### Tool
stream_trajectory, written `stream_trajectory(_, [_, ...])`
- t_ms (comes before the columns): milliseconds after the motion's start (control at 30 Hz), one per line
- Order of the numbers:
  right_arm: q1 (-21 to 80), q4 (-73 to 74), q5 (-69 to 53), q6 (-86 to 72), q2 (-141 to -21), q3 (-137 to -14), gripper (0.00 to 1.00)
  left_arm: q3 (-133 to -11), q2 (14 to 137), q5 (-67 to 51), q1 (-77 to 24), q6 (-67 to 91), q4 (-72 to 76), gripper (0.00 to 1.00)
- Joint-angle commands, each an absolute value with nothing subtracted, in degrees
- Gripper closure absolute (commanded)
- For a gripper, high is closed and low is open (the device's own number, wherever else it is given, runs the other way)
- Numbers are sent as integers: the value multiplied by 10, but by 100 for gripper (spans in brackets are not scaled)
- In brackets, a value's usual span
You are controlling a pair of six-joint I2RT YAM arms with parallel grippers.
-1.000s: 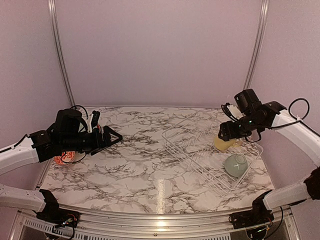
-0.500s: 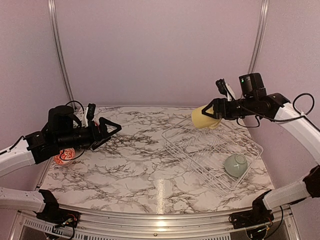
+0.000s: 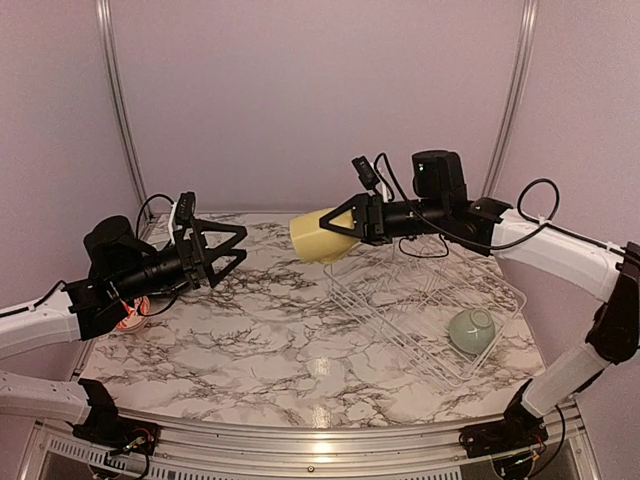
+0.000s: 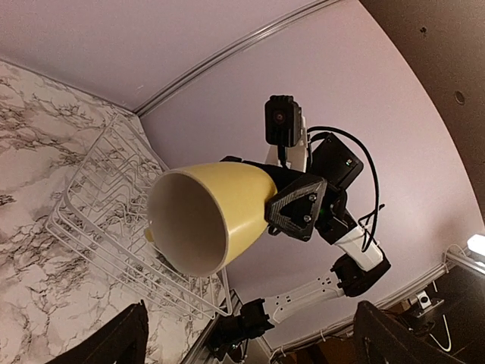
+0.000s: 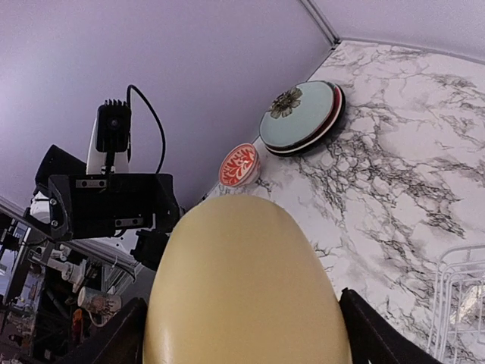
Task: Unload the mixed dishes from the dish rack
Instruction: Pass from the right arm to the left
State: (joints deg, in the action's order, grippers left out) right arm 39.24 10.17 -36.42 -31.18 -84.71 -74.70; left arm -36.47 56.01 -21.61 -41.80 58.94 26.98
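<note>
Top external view, left to right: left gripper (image 3: 240, 243) hovers over the left part of the table, jaws spread wide, holding nothing, pointed right. Mug (image 3: 322, 235) hangs in the air right of it, over the table's middle and off the rack (image 3: 420, 300). Right gripper (image 3: 348, 225) clamps the mug by its base end. Mug lies on its side, long axis roughly in line with the two grippers, mouth toward the left gripper, a clear gap between them.

Left wrist view confirms it: the open mouth of the mug (image 4: 208, 216) faces that camera, right fingers (image 4: 297, 208) around the far end.

Likely a handover or a carry leftward, since the plates (image 5: 301, 117) and small bowl (image 5: 240, 165) sit on that side. The left gripper would have to close across the rim end.

Green bowl (image 3: 470, 330) sits in the rack, far right, not yet unloaded.
</note>
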Motion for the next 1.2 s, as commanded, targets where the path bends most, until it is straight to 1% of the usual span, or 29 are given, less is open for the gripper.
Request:
stream_trajectory(0, [436, -57, -417, -385, -883, -777, 100, -359, 584, -243, -434, 612, 409, 5])
stream_trajectory(33, [445, -71, -424, -393, -894, -780, 100, -360, 591, -244, -437, 613, 418, 5])
stream_trajectory(100, [459, -88, -433, -404, -914, -791, 100, -363, 604, -247, -440, 617, 428, 9])
stream_trajectory(167, [468, -93, -436, -406, -928, -800, 100, -361, 613, -255, -441, 622, 447, 18])
stream_trajectory(267, [473, -120, -444, -422, -941, -802, 100, -361, 623, -265, -442, 629, 459, 26])
stream_trajectory(333, [472, -131, -446, -426, -942, -799, 100, -358, 625, -263, -442, 631, 460, 28])
stream_trajectory(467, [473, -130, -438, -420, -937, -797, 100, -349, 620, -254, -442, 638, 453, 29])
stream_trajectory(500, [473, -128, -436, -417, -935, -796, 100, -349, 617, -251, -442, 637, 445, 28])
stream_trajectory(567, [472, -123, -429, -410, -930, -794, 100, -349, 610, -243, -442, 633, 418, 22])
stream_trajectory(700, [469, -117, -419, -401, -918, -788, 100, -360, 586, -208, -442, 583, 310, 5])
stream_trajectory(767, [468, -116, -420, -400, -917, -786, 100, -367, 575, -194, -442, 561, 257, 3])
stream_trajectory(867, [468, -115, -421, -398, -918, -783, 100, -365, 569, -190, -442, 551, 237, 3])
stream_trajectory(967, [469, -120, -437, -403, -927, -788, 100, -350, 577, -223, -442, 577, 313, 8])
stream_trajectory(1100, [475, -135, -453, -413, -937, -790, 100, -354, 619, -262, -443, 612, 390, 23])
stream_trajectory(1167, [475, -139, -455, -415, -939, -788, 100, -353, 637, -271, -447, 628, 425, 29])
